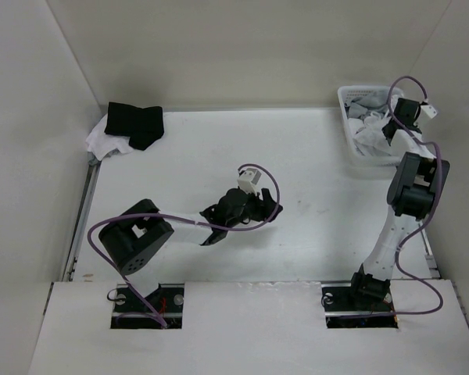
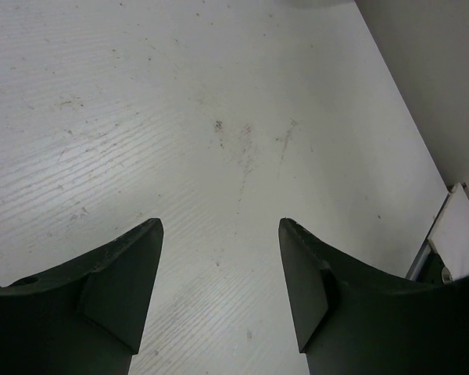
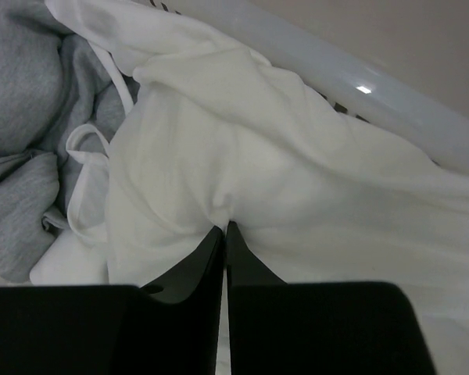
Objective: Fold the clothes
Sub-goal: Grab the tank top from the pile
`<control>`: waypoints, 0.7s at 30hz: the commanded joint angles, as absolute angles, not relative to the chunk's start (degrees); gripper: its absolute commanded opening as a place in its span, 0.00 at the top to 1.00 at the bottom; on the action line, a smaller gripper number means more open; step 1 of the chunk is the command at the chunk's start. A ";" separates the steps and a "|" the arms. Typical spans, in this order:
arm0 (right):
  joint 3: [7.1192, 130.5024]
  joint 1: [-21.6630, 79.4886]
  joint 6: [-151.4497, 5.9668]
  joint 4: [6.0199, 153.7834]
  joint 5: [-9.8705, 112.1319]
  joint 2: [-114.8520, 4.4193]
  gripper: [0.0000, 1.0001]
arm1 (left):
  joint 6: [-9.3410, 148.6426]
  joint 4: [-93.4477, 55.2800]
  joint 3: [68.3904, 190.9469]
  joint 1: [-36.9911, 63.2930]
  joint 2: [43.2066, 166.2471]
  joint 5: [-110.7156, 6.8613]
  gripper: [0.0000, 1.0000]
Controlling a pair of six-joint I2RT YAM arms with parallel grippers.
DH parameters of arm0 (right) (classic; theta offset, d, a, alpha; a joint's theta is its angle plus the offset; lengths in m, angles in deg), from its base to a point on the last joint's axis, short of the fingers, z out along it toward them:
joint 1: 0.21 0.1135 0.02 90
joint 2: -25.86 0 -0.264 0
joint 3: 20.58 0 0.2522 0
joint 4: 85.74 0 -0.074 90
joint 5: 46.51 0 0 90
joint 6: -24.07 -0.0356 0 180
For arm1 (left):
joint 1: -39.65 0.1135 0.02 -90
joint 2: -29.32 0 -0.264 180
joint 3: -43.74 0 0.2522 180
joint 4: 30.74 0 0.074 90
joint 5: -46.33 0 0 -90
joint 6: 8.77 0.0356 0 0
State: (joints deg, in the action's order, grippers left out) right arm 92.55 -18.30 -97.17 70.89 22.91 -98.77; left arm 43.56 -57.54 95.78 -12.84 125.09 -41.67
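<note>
The clothes (image 3: 242, 141), a thin white garment with string ties (image 3: 86, 156), lie bunched in the white basket (image 1: 350, 125) at the back right; in the top view they show as the white garment (image 1: 369, 139). My right gripper (image 3: 224, 228) reaches down into the basket and is shut on a pinched fold of the white fabric. My left gripper (image 2: 221, 226) hovers open over the bare middle of the table (image 2: 180, 117), far from the basket; in the top view it is the left gripper (image 1: 254, 211). Nothing lies between its fingers.
Grey garments (image 3: 23, 117) lie in the basket beside the white one. A black cloth bundle (image 1: 134, 123) on a white cloth (image 1: 102, 143) sits at the back left corner. Walls close in the table on the left, back and right.
</note>
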 commanded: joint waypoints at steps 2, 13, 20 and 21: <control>84.69 -18.02 -97.83 81.63 19.85 -86.04 0.92 | 44.14 -61.36 95.47 -12.60 122.66 -41.91 0.41; 69.57 -11.35 -100.37 89.02 19.49 -59.60 0.94 | 43.88 -63.03 94.42 -12.25 122.22 -41.74 0.41; 67.97 0.16 -99.15 88.15 22.56 -44.99 0.94 | 40.80 -65.76 90.90 -8.56 119.41 -40.77 0.41; 67.97 2.62 -99.15 87.53 23.70 -43.15 0.94 | 39.76 -66.19 89.77 -7.25 118.28 -40.07 0.41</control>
